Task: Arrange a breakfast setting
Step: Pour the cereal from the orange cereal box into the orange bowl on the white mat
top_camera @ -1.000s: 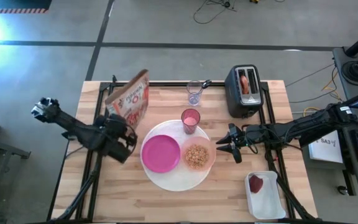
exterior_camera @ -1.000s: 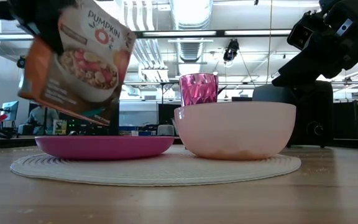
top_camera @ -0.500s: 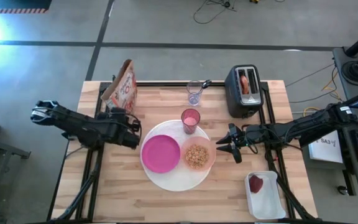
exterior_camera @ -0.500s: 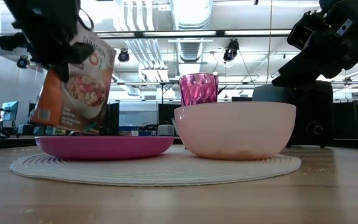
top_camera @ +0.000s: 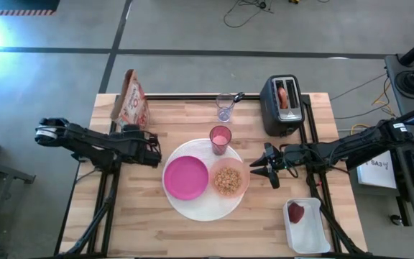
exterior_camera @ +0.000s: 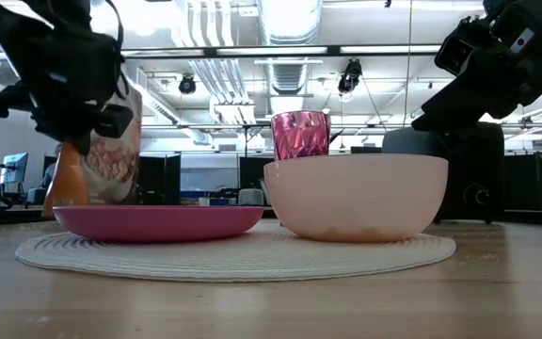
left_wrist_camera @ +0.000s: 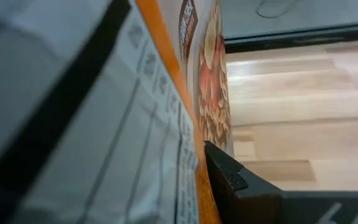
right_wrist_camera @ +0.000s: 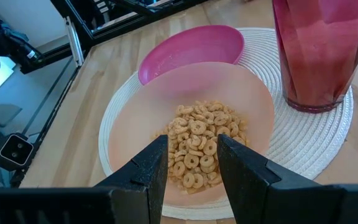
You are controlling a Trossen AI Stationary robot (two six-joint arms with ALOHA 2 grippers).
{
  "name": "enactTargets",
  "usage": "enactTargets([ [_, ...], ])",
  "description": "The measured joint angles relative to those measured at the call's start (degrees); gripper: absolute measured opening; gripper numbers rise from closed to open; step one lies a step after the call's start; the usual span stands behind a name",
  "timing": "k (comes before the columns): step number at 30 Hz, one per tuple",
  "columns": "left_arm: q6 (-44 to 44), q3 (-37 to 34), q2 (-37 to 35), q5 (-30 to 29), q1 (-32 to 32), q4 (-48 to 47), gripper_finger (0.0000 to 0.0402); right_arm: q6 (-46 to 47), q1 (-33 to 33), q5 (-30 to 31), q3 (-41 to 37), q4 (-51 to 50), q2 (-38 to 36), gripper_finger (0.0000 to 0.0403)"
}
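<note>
While the left tool [top_camera: 144, 147] stays clamped on the cereal box [top_camera: 131, 101], upright near the worktop's [top_camera: 192, 234] far-left corner, the right tool [top_camera: 263, 170], fingers apart and seemingly empty, hovers just beside the peach bowl [top_camera: 230, 180], the nearer arm for it.

Cereal box [top_camera: 134, 101], orange, upright near the table's far left corner. Black toaster [top_camera: 282, 105] at the far edge, something orange-pink in one slot. White rectangular tray [top_camera: 307, 226] at the near right corner. Wooden table [top_camera: 149, 223].
</note>
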Motion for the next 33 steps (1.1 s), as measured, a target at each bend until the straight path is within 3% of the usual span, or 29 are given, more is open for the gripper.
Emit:
enactTargets([
  [27, -1.5, -3.2, 0.0, -1.7, 3.2, 0.0, 0.0, 0.0, 0.0, 0.0, 0.0, 0.0, 0.0, 0.0128],
  [33, -1.3, -3.2, 0.0, -1.3, 3.7, -3.5, 0.0, 0.0, 0.0, 0.0, 0.0, 0.0, 0.0, 0.0128],
])
